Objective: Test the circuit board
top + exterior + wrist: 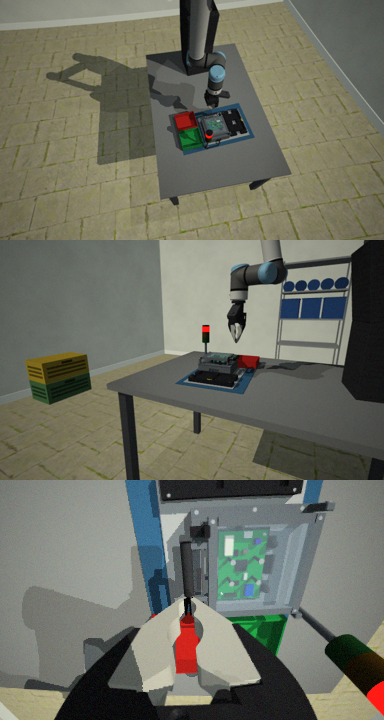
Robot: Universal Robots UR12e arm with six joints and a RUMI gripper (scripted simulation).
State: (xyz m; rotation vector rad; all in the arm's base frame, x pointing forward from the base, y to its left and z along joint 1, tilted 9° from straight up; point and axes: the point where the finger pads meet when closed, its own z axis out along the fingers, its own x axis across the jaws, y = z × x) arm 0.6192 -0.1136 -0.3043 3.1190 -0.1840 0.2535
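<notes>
The green circuit board lies flat in the grey tester, component side up, under the clear lid, which lies down flat over it. It also shows in the wrist view and in the exterior view. The signal light on its pole beside the tester glows red; it also shows from above. My gripper hangs well above the tester's far side. Its pale fingers are shut with nothing between them. It is also seen from above.
The red bin and the green bin stand side by side left of the tester. The black tray lies to its right, all on a blue mat. The arm's dark base block stands at the table's back.
</notes>
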